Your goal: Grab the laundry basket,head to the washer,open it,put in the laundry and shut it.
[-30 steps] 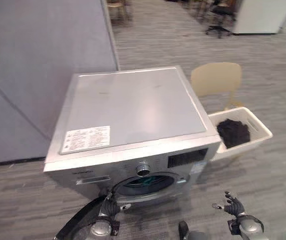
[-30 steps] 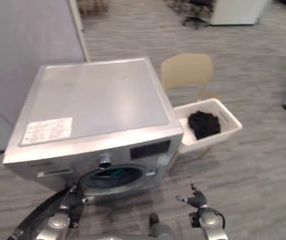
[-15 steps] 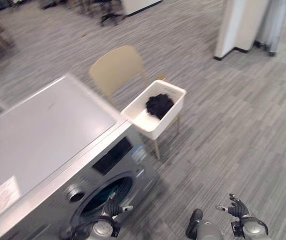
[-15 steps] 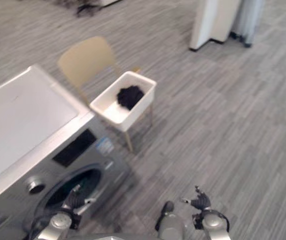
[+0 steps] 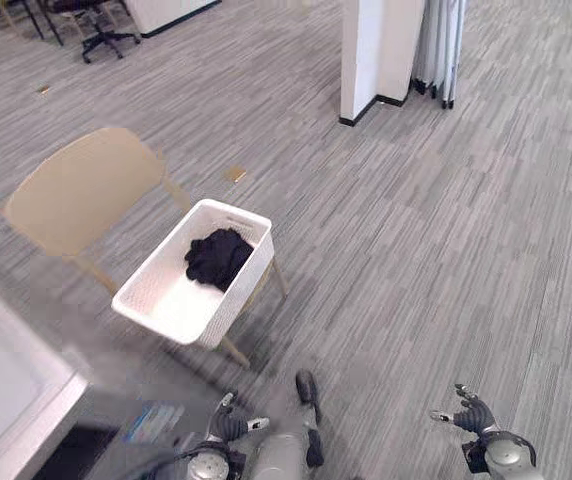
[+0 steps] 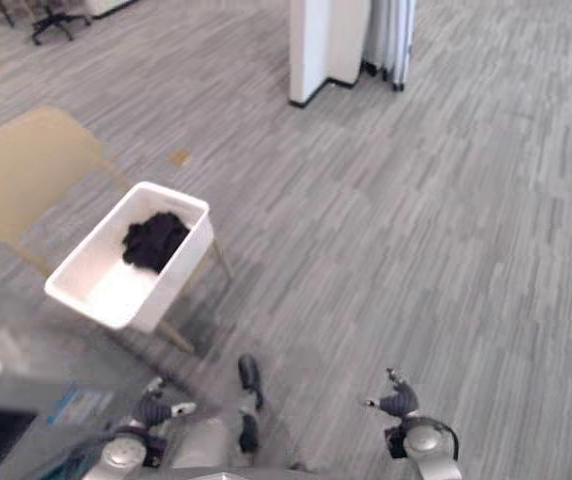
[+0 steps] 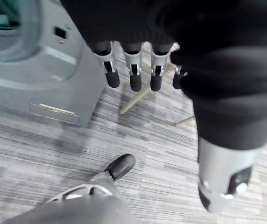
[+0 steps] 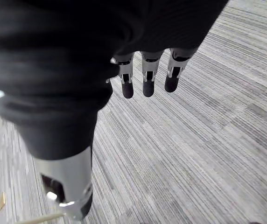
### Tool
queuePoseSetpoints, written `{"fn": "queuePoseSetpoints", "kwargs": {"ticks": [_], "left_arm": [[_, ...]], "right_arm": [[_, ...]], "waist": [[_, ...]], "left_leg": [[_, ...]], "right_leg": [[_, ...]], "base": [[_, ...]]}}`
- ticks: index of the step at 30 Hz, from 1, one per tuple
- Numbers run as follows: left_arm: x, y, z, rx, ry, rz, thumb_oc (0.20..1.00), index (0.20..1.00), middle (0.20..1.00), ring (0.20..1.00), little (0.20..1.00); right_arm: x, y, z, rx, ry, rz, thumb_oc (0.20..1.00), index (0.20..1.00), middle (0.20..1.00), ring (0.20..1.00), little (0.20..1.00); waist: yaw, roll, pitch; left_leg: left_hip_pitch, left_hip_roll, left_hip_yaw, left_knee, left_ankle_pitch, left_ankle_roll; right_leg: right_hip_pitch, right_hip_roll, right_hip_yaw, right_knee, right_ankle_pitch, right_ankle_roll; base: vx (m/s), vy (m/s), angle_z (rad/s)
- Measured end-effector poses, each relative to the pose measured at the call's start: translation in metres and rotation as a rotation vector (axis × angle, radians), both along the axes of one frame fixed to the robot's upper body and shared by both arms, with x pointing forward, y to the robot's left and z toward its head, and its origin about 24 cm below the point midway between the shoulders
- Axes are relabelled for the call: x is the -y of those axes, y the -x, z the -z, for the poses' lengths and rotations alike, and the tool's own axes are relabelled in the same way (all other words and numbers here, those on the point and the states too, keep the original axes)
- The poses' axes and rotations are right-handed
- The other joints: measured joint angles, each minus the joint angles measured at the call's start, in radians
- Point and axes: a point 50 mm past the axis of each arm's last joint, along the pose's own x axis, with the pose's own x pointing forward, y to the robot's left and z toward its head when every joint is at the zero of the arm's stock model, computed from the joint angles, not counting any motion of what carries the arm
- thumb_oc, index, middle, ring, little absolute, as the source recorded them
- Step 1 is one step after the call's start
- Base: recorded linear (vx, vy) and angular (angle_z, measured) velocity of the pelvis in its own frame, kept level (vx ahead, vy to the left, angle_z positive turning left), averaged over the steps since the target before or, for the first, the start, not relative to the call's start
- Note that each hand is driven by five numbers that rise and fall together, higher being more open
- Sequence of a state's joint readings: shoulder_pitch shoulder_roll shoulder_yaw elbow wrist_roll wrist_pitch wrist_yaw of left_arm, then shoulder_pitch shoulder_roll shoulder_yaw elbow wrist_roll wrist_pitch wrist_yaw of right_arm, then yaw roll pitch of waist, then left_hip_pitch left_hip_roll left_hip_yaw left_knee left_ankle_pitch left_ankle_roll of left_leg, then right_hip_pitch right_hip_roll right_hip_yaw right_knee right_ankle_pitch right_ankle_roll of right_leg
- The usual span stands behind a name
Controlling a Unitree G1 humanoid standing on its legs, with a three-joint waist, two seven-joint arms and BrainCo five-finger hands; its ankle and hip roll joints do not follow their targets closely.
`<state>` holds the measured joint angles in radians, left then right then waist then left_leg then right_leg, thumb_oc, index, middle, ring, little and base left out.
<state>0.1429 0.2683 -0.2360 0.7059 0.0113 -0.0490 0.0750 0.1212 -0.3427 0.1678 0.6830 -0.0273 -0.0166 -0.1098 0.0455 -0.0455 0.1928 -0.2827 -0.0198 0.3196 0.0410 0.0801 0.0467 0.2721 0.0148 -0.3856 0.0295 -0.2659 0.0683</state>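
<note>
Ahead and to the left: white laundry basket [image 5: 194, 290] on a tan chair [image 5: 84, 190], dark laundry [image 5: 217, 256] inside, long axis running diagonally away. Nearer it, left hand [image 5: 228, 427], fingers relaxed, empty. Farther right, right hand [image 5: 469, 412], fingers likewise loose, well apart from the basket.

Both head eyes look steeply down, sharing the basket [image 5: 198, 288] on the chair [image 5: 86, 190]. Each wrist camera looks closely along its own fingers at the floor [image 8: 194, 140].

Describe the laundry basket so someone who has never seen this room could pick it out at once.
Start from the grey washer at the robot's left. Beside it stands a tan chair, and the laundry basket rests on its seat. It is the white rectangular tub with a dark bundle of laundry inside, the only white container on the grey striped floor.
</note>
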Motion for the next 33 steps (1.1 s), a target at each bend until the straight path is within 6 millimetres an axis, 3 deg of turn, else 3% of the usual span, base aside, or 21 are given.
{"fn": "queuePoseSetpoints", "kwargs": {"ticks": [2, 3, 4, 6, 8, 10, 11, 12, 13, 14, 15, 16, 18, 19, 23, 26, 27, 28, 30, 31, 33], "left_arm": [[-0.010, 0.004, 0.000, -0.015, -0.025, -0.015, 1.000, 1.000, 1.000, 1.000, 1.000], [-0.009, 0.005, 0.000, -0.012, -0.023, -0.018, 1.000, 1.000, 1.000, 1.000, 1.000], [-0.012, -0.002, -0.003, 0.011, -0.031, -0.016, 1.000, 1.000, 1.000, 1.000, 1.000], [-0.010, -0.020, -0.009, 0.053, -0.032, -0.006, 1.000, 1.000, 1.000, 1.000, 1.000], [-0.006, -0.039, -0.016, 0.096, -0.030, 0.000, 1.000, 1.000, 1.000, 1.000, 1.000], [0.002, -0.050, -0.020, 0.131, -0.012, 0.007, 1.000, 1.000, 1.000, 1.000, 1.000], [0.009, -0.054, -0.021, 0.151, 0.001, 0.003, 1.000, 1.000, 1.000, 1.000, 1.000], [0.011, -0.056, -0.020, 0.151, 0.004, 0.002, 1.000, 1.000, 1.000, 1.000, 1.000], [0.012, -0.057, -0.020, 0.149, 0.002, 0.005, 1.000, 1.000, 1.000, 1.000, 1.000], [0.001, -0.050, -0.020, 0.146, -0.029, 0.009, 1.000, 1.000, 1.000, 1.000, 1.000], [-0.005, -0.038, -0.018, 0.130, -0.039, 0.006, 1.000, 1.000, 1.000, 1.000, 1.000], [-0.004, -0.031, -0.013, 0.105, -0.036, -0.007, 1.000, 1.000, 1.000, 1.000, 1.000], [0.000, -0.019, -0.008, 0.073, -0.020, 0.001, 1.000, 1.000, 1.000, 1.000, 1.000], [0.001, -0.013, -0.006, 0.054, -0.014, -0.002, 1.000, 1.000, 1.000, 1.000, 1.000], [-0.001, -0.005, -0.001, 0.014, -0.016, -0.008, 1.000, 1.000, 1.000, 1.000, 1.000], [0.001, -0.014, -0.004, 0.041, 0.002, -0.013, 1.000, 1.000, 1.000, 1.000, 1.000], [0.002, -0.015, -0.005, 0.047, 0.013, -0.022, 1.000, 1.000, 1.000, 1.000, 1.000], [-0.001, -0.021, -0.010, 0.072, 0.009, -0.010, 1.000, 1.000, 1.000, 1.000, 1.000], [-0.003, -0.024, -0.012, 0.080, 0.008, -0.014, 1.000, 1.000, 1.000, 1.000, 1.000], [-0.002, -0.024, -0.012, 0.078, 0.018, -0.026, 1.000, 1.000, 1.000, 1.000, 1.000], [0.002, -0.021, -0.011, 0.080, 0.032, -0.032, 1.000, 1.000, 1.000, 1.000, 1.000]], "right_arm": [[-0.007, 0.020, 0.010, -0.073, -0.003, -0.034, 1.000, 1.000, 1.000, 1.000, 1.000], [-0.008, 0.024, 0.012, -0.090, -0.008, -0.049, 1.000, 1.000, 1.000, 1.000, 1.000], [-0.012, 0.021, 0.010, -0.072, -0.025, -0.057, 1.000, 1.000, 1.000, 1.000, 1.000], [-0.012, 0.003, 0.000, -0.001, -0.024, -0.065, 1.000, 1.000, 1.000, 1.000, 1.000], [-0.011, -0.014, -0.009, 0.052, -0.014, -0.080, 1.000, 1.000, 1.000, 1.000, 1.000], [-0.009, -0.019, -0.012, 0.065, -0.006, -0.088, 1.000, 1.000, 1.000, 1.000, 1.000], [-0.011, -0.030, -0.017, 0.097, -0.005, -0.099, 1.000, 1.000, 1.000, 1.000, 1.000], [-0.011, -0.029, -0.017, 0.095, -0.004, -0.100, 1.000, 1.000, 1.000, 1.000, 1.000], [-0.011, -0.028, -0.015, 0.088, -0.005, -0.102, 1.000, 1.000, 1.000, 1.000, 1.000], [-0.016, -0.023, -0.011, 0.072, -0.026, -0.088, 1.000, 1.000, 1.000, 1.000, 1.000], [-0.019, -0.019, -0.008, 0.065, -0.040, -0.085, 1.000, 1.000, 1.000, 1.000, 1.000], [-0.012, -0.014, -0.007, 0.054, -0.025, -0.072, 1.000, 1.000, 1.000, 1.000, 1.000], [-0.006, -0.019, -0.011, 0.075, -0.014, -0.056, 1.000, 1.000, 1.000, 1.000, 1.000], [-0.003, -0.028, -0.016, 0.102, -0.006, -0.055, 1.000, 1.000, 1.000, 1.000, 1.000], [-0.006, -0.042, -0.023, 0.142, -0.010, -0.068, 1.000, 1.000, 1.000, 1.000, 1.000], [-0.005, -0.041, -0.024, 0.146, -0.005, -0.067, 1.000, 1.000, 1.000, 1.000, 1.000], [-0.006, -0.039, -0.023, 0.137, -0.009, -0.068, 1.000, 1.000, 1.000, 1.000, 1.000], [-0.006, -0.036, -0.021, 0.130, -0.011, -0.065, 1.000, 1.000, 1.000, 1.000, 1.000], [-0.004, -0.037, -0.023, 0.139, -0.001, -0.060, 1.000, 1.000, 1.000, 1.000, 1.000], [-0.002, -0.043, -0.030, 0.168, 0.014, -0.073, 1.000, 1.000, 1.000, 1.000, 1.000], [0.005, -0.049, -0.040, 0.202, 0.044, -0.094, 1.000, 1.000, 1.000, 1.000, 1.000]], "waist": [[-0.001, -0.033, -0.034], [0.000, -0.041, -0.065], [0.005, -0.043, -0.094], [-0.004, -0.015, -0.076], [-0.020, 0.030, -0.040], [-0.018, 0.052, -0.019], [-0.033, 0.088, 0.005], [-0.046, 0.096, 0.011], [-0.045, 0.087, 0.012], [-0.039, 0.013, 0.013], [-0.029, -0.029, 0.004], [-0.013, -0.005, 0.002], [0.012, 0.017, -0.018], [0.016, 0.036, -0.021], [0.043, 0.018, -0.009], [0.028, 0.021, 0.017], [0.038, 0.020, 0.019], [0.023, -0.005, 0.021], [0.012, -0.024, 0.027], [0.001, -0.007, 0.024], [0.008, 0.056, 0.021]], "left_leg": [[0.021, -0.003, 0.012, 0.160, -0.018, 0.083], [0.044, 0.004, -0.005, 0.129, -0.016, 0.096], [0.108, -0.024, -0.033, 0.035, -0.017, 0.102], [0.183, -0.029, -0.087, -0.041, -0.016, 0.097], [0.261, -0.019, -0.156, -0.097, -0.008, 0.082], [0.300, -0.017, -0.208, -0.100, -0.007, 0.079], [0.324, -0.007, -0.314, -0.095, -0.008, 0.077], [0.324, -0.005, -0.361, -0.083, -0.011, 0.070], [0.334, -0.016, -0.375, -0.066, -0.020, 0.054], [0.372, -0.067, -0.362, -0.033, -0.066, 0.006], [0.398, -0.088, -0.360, -0.025, -0.118, -0.025], [0.403, -0.060, -0.361, -0.009, -0.169, -0.026], [0.332, -0.016, -0.367, 0.044, -0.180, -0.049], [0.306, 0.016, -0.364, 0.044, -0.187, -0.054], [0.261, 0.035, -0.363, 0.059, -0.176, -0.058], [0.202, 0.062, -0.275, 0.061, -0.159, -0.037], [0.194, 0.091, -0.234, 0.062, -0.157, -0.044], [0.175, 0.082, -0.205, 0.065, -0.159, -0.054], [0.154, 0.089, -0.130, 0.085, -0.156, -0.063], [0.153, 0.105, -0.012, 0.068, -0.152, -0.054], [0.195, 0.143, -0.010, -0.019, -0.147, -0.071]], "right_leg": [[-0.005, -0.049, 0.019, 0.230, -0.018, 0.030], [-0.085, -0.095, 0.015, 0.422, -0.016, 0.033], [-0.205, -0.155, 0.037, 0.632, -0.013, 0.031], [-0.323, -0.160, 0.071, 0.702, -0.016, 0.029], [-0.441, -0.143, 0.109, 0.659, -0.036, -0.006], [-0.507, -0.137, 0.148, 0.547, -0.031, 0.000], [-0.556, -0.069, 0.315, 0.352, 0.000, 0.019], [-0.560, -0.044, 0.400, 0.256, 0.031, 0.033], [-0.562, -0.047, 0.432, 0.177, 0.081, 0.037], [-0.554, -0.090, 0.419, 0.130, 0.308, 0.019], [-0.535, -0.116, 0.390, 0.147, 0.425, 0.012], [-0.529, -0.103, 0.349, 0.185, 0.402, -0.068], [-0.499, -0.083, 0.299, 0.110, 0.367, -0.057], [-0.489, -0.060, 0.253, 0.059, 0.391, -0.064], [-0.434, -0.045, 0.184, -0.030, 0.398, -0.082], [-0.391, -0.048, 0.055, -0.050, 0.386, -0.071], [-0.423, -0.054, 0.034, 0.024, 0.345, -0.099], [-0.481, -0.094, 0.017, 0.138, 0.271, -0.081], [-0.472, -0.111, -0.016, 0.096, 0.268, -0.079], [-0.434, -0.111, -0.095, 0.009, 0.259, -0.027], [-0.438, -0.089, -0.150, 0.050, 0.228, -0.048]], "base": [[0.43, 0.200, 0.15], [0.15, 0.061, 0.10], [0.22, 0.032, 0.14], [0.20, -0.087, 0.44], [0.19, -0.157, 0.81], [0.19, -0.201, 1.13], [0.15, -0.234, 1.67], [0.09, -0.163, 1.98], [0.12, -0.215, 2.13], [0.09, -0.229, 2.16], [0.09, -0.287, 1.98], [0.01, -0.208, 1.15], [0.01, -0.125, 1.24], [0.00, -0.111, 1.31], [0.01, -0.074, 0.87], [0.06, -0.007, 0.92], [0.12, 0.023, 1.10], [0.13, 0.052, 1.17], [0.12, 0.121, 1.18], [0.18, 0.131, 0.91], [0.20, 0.144, 0.73]]}}
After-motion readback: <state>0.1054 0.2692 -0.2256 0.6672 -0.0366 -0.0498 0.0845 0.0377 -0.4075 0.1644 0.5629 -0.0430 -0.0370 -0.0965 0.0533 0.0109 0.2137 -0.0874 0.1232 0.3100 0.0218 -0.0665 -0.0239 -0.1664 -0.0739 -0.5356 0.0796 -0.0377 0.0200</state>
